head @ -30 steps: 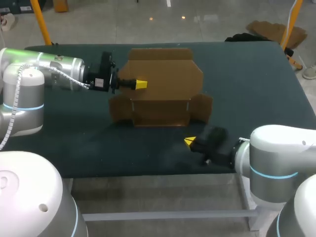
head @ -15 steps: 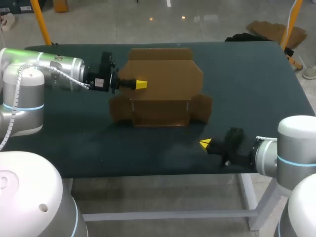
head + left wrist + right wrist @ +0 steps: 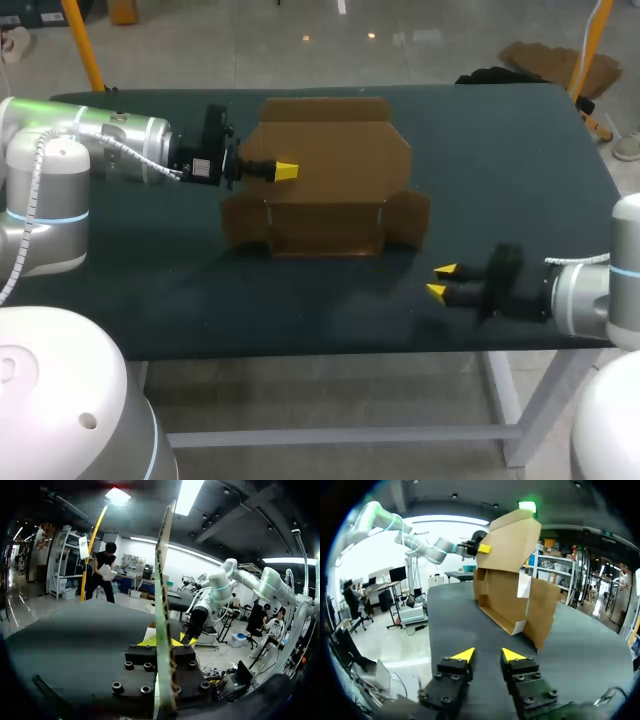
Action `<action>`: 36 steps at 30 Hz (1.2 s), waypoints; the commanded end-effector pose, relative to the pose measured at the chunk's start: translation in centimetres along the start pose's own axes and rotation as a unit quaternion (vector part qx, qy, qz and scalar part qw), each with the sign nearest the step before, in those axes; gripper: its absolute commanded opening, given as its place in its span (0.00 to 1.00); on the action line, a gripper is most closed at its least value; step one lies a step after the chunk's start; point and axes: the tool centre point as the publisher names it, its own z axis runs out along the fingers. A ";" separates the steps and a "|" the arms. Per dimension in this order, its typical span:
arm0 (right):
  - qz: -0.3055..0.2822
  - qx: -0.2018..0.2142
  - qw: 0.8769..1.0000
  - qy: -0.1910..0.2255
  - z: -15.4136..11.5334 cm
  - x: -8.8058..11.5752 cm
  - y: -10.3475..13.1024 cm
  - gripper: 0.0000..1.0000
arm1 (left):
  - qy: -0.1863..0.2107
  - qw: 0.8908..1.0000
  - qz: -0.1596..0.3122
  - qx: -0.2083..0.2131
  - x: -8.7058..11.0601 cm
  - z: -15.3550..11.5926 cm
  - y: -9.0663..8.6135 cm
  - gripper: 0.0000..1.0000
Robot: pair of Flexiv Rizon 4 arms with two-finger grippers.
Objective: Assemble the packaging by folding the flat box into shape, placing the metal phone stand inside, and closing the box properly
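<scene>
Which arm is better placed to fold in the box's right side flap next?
Right, likely. The right claw is open, empty and near the box, by its right flap. The left claw is shut on the box's upright panel, holding it up.

Silver-white tubular left arm [image 3: 110,150] and right arm [image 3: 590,295], blue-ringed joints; black bolted right hand [image 3: 483,655] (yellow tips).

The box [image 3: 330,180] is matt cardboard with a rough corrugated edge, the tabletop [image 3: 520,170] a dull cloth-like surface, and the right pincer [image 3: 487,655] has smooth yellow tips on matt black blocks.
</scene>
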 end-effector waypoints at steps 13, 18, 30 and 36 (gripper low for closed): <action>-0.016 0.002 1.000 0.012 -0.8 -4.5 -0.4 0.49 | 0.000 1.000 0.000 0.000 -0.1 0.0 0.3 0.00; -0.025 -0.012 1.000 0.013 -0.2 -6.4 -0.5 0.50 | 0.000 1.000 0.000 0.000 -0.1 0.0 0.3 0.00; -0.031 -0.011 0.999 0.029 3.0 -9.2 0.4 0.50 | 0.000 1.000 0.000 0.000 -0.1 0.0 0.3 0.00; -0.033 -0.012 0.999 0.037 4.5 -9.8 1.1 0.54 | 0.000 1.000 0.000 0.000 -0.1 0.0 0.3 0.00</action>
